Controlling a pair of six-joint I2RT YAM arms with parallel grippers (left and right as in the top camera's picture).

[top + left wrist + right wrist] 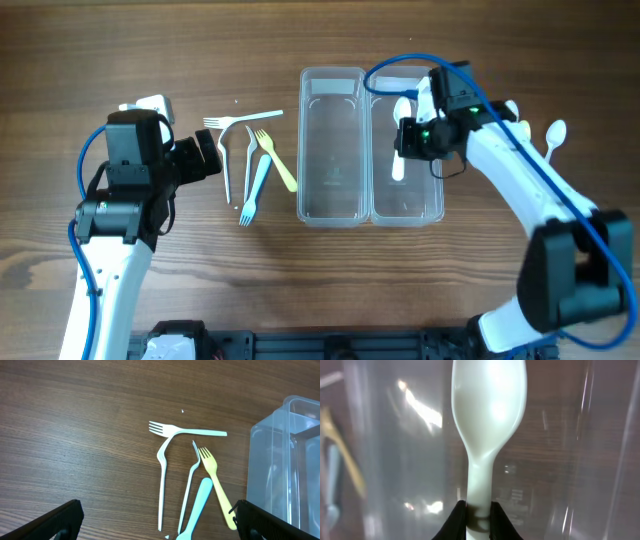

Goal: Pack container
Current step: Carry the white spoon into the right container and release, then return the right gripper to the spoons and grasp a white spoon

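Two clear plastic containers stand side by side, the left container (331,145) and the right container (408,200). My right gripper (402,140) is shut on the handle of a white spoon (487,415) and holds it over the right container, bowl pointing toward the table's back. Three white forks (167,460), a light blue fork (195,510) and a yellow fork (216,480) lie on the table left of the containers. My left gripper (160,525) is open and empty, above the table just left of the forks.
More white spoons (548,135) lie on the table right of the containers, partly hidden by the right arm. The table is brown wood. A black rail (330,345) runs along the front edge.
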